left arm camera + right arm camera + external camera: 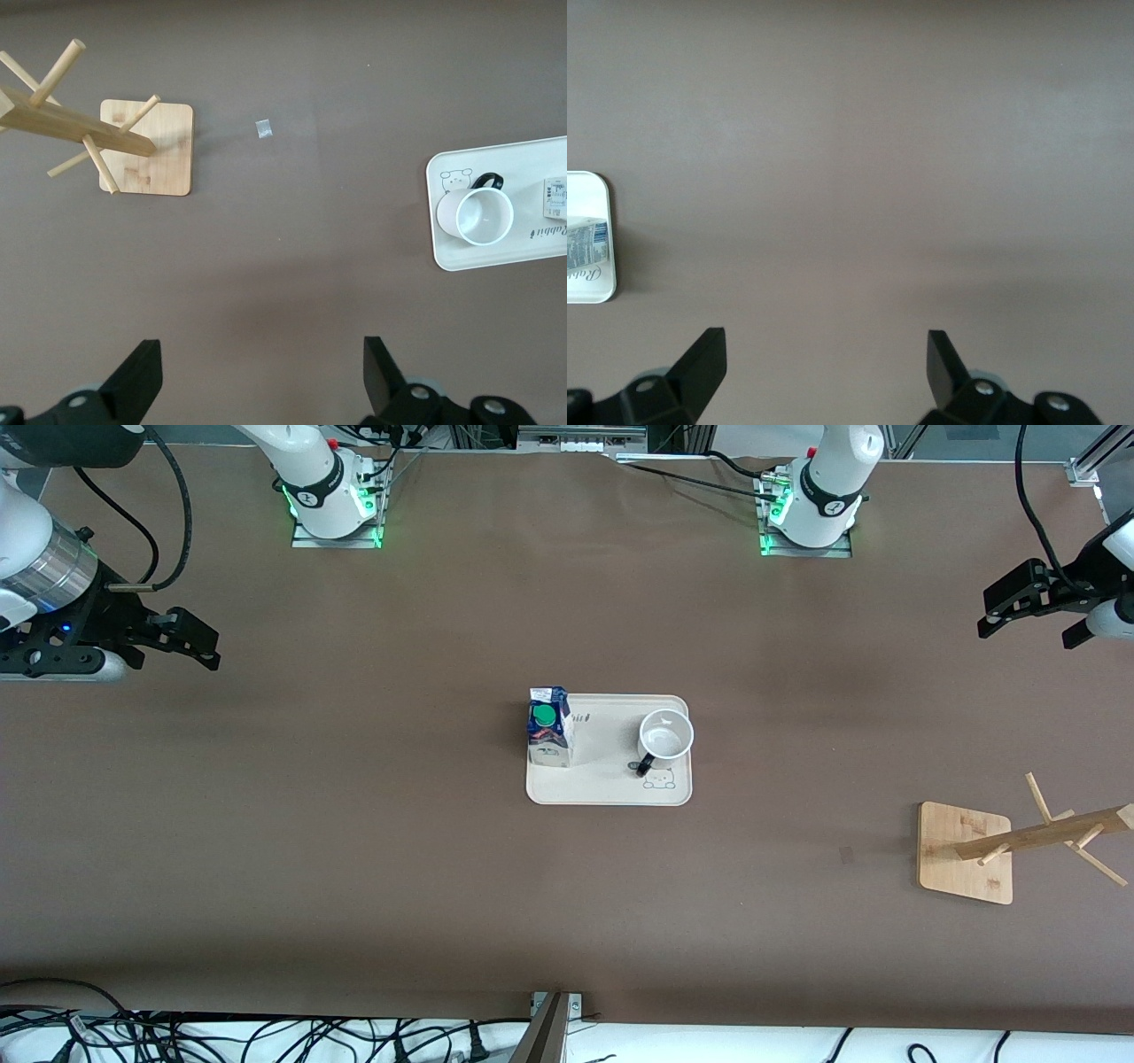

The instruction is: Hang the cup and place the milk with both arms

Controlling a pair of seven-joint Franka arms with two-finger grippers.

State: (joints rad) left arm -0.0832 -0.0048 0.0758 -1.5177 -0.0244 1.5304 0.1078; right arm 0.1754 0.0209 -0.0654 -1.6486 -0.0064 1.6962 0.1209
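Observation:
The cup [665, 737], white with a black handle, stands upright on a cream tray [611, 779] in the middle of the table. The milk [549, 726], a blue and white carton with a green cap, stands on the same tray at the end toward the right arm. In the left wrist view the cup [485, 215] and an edge of the milk [556, 197] show on the tray [461, 258]. My left gripper [990, 611] [263, 367] hangs open and empty over bare table at its own end. My right gripper [208, 646] [824, 359] hangs open and empty at the other end.
A wooden cup rack [966, 853] [146, 146] with slanted pegs stands toward the left arm's end, nearer to the front camera than the tray. A small scrap of tape [846, 855] lies beside it. Cables run along the table's front edge. The right wrist view catches the tray's rim [609, 266].

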